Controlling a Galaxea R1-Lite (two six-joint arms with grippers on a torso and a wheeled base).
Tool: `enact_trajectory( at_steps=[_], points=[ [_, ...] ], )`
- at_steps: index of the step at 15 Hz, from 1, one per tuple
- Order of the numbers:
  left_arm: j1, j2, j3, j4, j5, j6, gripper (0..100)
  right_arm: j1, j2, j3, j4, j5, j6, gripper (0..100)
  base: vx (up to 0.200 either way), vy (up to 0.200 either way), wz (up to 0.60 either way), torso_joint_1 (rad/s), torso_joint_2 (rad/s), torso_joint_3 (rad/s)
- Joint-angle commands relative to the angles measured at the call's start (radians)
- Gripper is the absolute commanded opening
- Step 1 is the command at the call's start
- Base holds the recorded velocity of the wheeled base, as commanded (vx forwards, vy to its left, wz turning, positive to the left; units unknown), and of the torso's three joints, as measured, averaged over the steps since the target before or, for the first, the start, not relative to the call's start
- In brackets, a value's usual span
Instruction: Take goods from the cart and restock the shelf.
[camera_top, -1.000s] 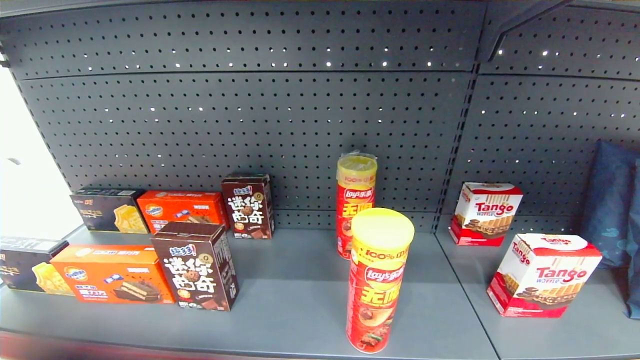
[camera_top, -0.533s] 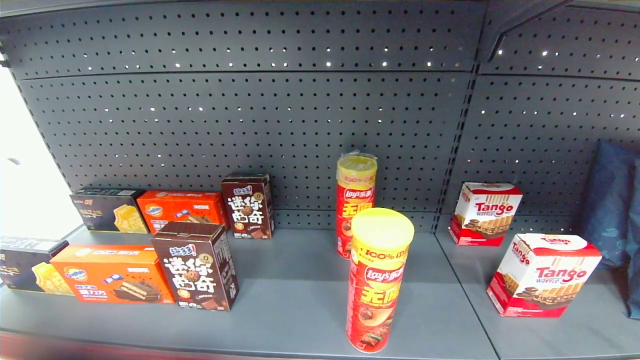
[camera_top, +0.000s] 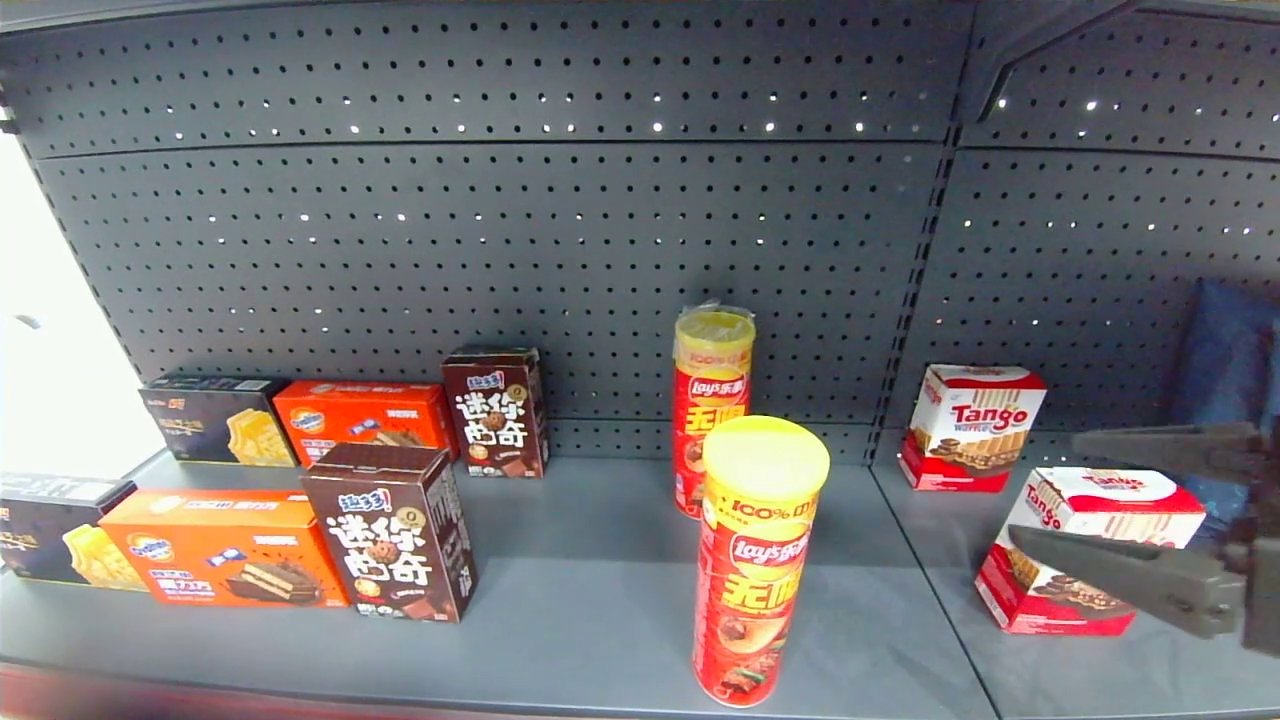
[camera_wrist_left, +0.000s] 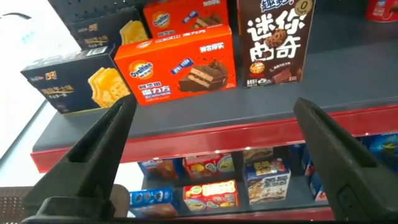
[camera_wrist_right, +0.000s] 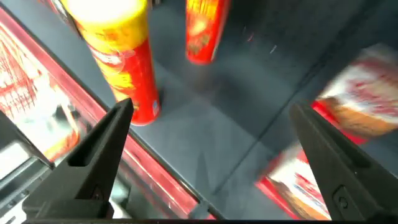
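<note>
Rt hand (camera_top: 1043, 488) now in by front wafer box (camera_top: 1120, 487), wide open, empty; prob. between picks, next needs goods off cart.

Three views of one grey shelf (camera_top: 600, 600).
The head camera is looking forward and down, taking in the pegboard (camera_top: 500, 250) and both bays. The left wrist camera is looking through the spread left claw (camera_wrist_left: 213, 102) from the shelf's left front, sharing the orange box (camera_wrist_left: 177, 65) and brown box (camera_wrist_left: 277, 37). The right wrist camera is looking steeply down, close in, through the spread right claw (camera_wrist_right: 211, 107), sharing the front chip can (camera_wrist_right: 121, 56) and wafer boxes (camera_wrist_right: 364, 93).
</note>
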Motion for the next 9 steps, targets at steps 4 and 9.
enact_trajectory(
  at_steps=[4, 9],
  points=[
    [-0.001, 0.034, 0.009, -0.004, -0.013, 0.001, 100, 0.062, 0.158, 0.039, -0.040, -0.030, 0.000, 100, 0.000, 0.000, 0.00, 0.000, 0.00, 0.000],
    [-0.003, 0.036, 0.003, 0.001, -0.017, 0.001, 100, 0.119, 0.232, 0.068, -0.041, -0.057, 0.002, 100, 0.000, 0.000, 0.00, 0.000, 0.00, 0.000]
  ],
)
